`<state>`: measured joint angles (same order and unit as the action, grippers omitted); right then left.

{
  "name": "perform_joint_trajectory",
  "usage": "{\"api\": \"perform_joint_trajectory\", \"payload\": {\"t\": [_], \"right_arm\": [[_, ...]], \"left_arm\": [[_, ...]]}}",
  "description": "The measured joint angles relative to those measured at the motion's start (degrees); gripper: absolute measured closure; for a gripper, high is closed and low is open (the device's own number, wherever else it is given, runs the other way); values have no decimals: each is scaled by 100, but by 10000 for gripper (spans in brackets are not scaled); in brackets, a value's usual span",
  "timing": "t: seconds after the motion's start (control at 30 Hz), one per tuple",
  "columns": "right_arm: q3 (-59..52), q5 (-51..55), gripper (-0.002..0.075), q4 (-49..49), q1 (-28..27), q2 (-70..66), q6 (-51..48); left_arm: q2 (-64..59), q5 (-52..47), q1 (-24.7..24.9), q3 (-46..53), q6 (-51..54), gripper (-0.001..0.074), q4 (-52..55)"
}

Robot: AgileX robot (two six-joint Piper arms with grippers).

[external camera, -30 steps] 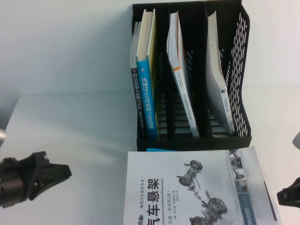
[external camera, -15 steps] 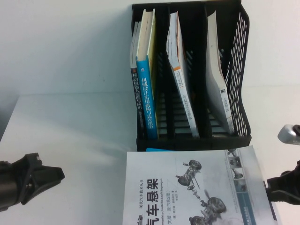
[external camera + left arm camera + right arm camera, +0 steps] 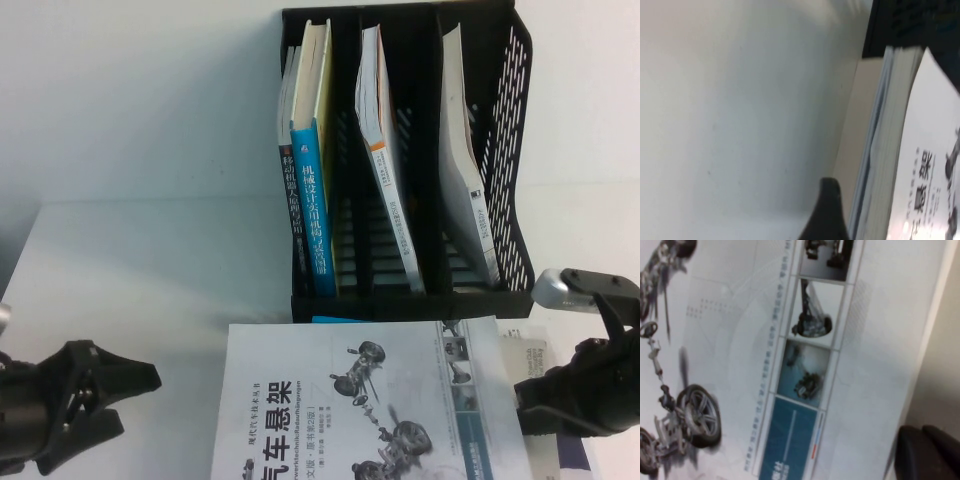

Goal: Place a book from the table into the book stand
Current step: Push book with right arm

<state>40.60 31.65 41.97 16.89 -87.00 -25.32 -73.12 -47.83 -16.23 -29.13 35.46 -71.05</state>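
White glossy book (image 3: 350, 400) lies flat between left gripper (image 3: 120, 395) and right gripper (image 3: 535, 400).

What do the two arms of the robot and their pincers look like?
Both are matte black. The left pincer has thick, wedge-shaped fingers on a bulky black body. The right pincer is also black and angular, with a rounded silver-grey part above its wrist. No cables or markings show.

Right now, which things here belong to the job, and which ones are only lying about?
Job: book; stand; table; left gripper, open, left of book; right gripper at book's right edge.
Lying about: blue-spined book; other shelved books.
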Motion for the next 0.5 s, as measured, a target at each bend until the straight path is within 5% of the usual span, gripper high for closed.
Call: {"api": "perform_joint_trajectory", "payload": {"t": [0.23,0.5], "right_arm": [[12,-13,728,179,38,-23,-68],[34,-76,728,375,318,-132,-79]], "left_arm": [[-453,-18,583,0,116,181,-17],[-1453,-202,619,-23,791,145,-782]]}}
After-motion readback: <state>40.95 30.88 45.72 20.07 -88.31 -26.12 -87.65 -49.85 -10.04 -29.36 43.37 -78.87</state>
